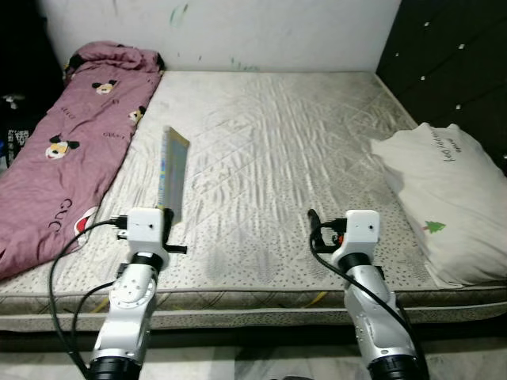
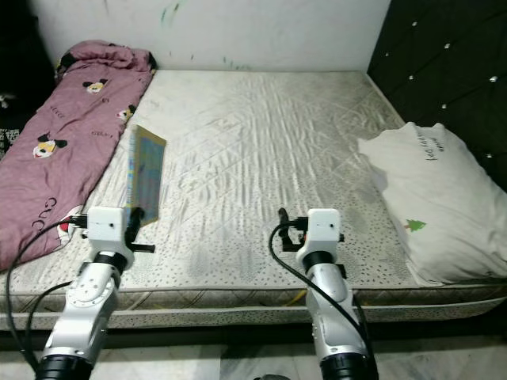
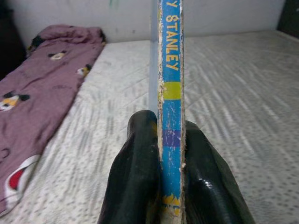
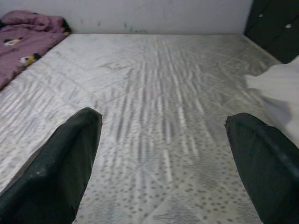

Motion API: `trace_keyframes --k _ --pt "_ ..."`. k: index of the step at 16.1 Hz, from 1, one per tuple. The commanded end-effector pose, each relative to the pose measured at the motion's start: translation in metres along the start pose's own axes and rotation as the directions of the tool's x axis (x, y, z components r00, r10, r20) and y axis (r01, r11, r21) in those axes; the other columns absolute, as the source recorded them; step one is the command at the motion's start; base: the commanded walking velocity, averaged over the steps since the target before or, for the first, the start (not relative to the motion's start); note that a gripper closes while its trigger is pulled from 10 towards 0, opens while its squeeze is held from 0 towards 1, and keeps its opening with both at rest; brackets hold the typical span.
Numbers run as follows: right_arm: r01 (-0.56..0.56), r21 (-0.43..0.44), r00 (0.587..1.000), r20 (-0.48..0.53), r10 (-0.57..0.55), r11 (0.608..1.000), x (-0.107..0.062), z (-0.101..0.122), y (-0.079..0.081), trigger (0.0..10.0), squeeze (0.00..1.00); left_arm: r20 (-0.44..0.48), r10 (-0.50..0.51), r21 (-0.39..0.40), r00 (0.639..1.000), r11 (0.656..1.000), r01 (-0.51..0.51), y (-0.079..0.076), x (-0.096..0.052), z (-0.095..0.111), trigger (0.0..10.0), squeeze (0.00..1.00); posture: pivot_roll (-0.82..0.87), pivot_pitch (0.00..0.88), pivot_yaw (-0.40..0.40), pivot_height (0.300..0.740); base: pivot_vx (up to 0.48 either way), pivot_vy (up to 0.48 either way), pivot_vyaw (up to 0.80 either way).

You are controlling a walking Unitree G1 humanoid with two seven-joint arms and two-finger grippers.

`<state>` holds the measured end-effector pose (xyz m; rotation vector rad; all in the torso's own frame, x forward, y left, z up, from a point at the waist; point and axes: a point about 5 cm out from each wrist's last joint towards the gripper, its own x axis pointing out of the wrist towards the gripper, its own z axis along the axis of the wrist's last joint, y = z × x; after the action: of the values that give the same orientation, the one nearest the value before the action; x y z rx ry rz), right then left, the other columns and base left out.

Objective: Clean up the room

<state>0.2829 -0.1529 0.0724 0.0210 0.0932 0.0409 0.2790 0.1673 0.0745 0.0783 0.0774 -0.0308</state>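
2 black fingers (image 3: 135, 177) of the left gripper (image 3: 170, 186) are pinching a thin book (image 1: 172, 172) by its lower edge, pads pressed flat on both covers, blue spine reading "STANLEY" facing the wrist camera. Book is standing upright on edge, rising out of the gripper above the near-left part of the mattress (image 1: 277, 142), yellow-blue cover angling toward the head camera. Right gripper (image 4: 163, 154) is hovering with its 2 fingers spread wide apart, nothing between them, pointing across the bare mattress near its front edge. Both silver arms are reaching up from the foot of the bed, left arm (image 1: 131, 301) on the left side, right arm (image 1: 364, 301) right of centre, well apart from each other, black cables looping off each wrist. Mattress is showing a grey quilted cover with a dotted band along the near edge. Pink blanket (image 1: 71, 142) with cartoon mouse prints is lying lengthwise along the left side of the mattress, bunching up at the far corner near the wall (image 1: 261, 32). White pillow (image 1: 444, 198) with a small green tree print is sitting at the right edge, beside the dark tufted headboard (image 1: 451, 63). Book is sitting near the blanket, not touching it, well apart from the pillow.
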Motion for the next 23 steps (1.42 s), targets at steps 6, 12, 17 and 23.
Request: trace_keyframes --k 6,12,17,23 --pt "-0.013 -0.006 1.000 0.013 0.013 1.000 0.0013 0.0049 0.0009 10.0 0.00 0.047 0.003 0.003 0.999 1.000 -0.003 0.0027 0.0018 0.0097 10.0 0.00 0.00 0.000 0.007 0.740 0.000 -0.296 0.00" --pt "-0.017 -0.010 1.000 0.011 0.018 1.000 0.0020 0.0053 0.0002 10.0 0.00 0.067 -0.024 -0.027 0.997 0.999 0.026 -0.0009 0.0023 0.0118 10.0 0.00 0.00 0.000 0.003 0.740 0.000 -0.088 0.00" --pt "-0.020 -0.014 1.000 0.010 0.020 1.000 0.0015 0.0048 0.0007 10.0 0.00 0.077 -0.037 -0.038 0.996 0.998 0.040 -0.0025 0.0017 0.0121 10.0 0.00 0.00 0.000 0.002 0.740 0.000 0.000 0.00" --pt "-0.021 -0.013 1.000 0.010 0.021 1.000 0.0016 0.0053 0.0009 10.0 0.00 0.088 -0.054 -0.044 0.995 0.997 0.058 -0.0041 0.0011 0.0139 10.0 0.00 -0.01 0.000 0.004 0.740 0.289 0.000 0.00"
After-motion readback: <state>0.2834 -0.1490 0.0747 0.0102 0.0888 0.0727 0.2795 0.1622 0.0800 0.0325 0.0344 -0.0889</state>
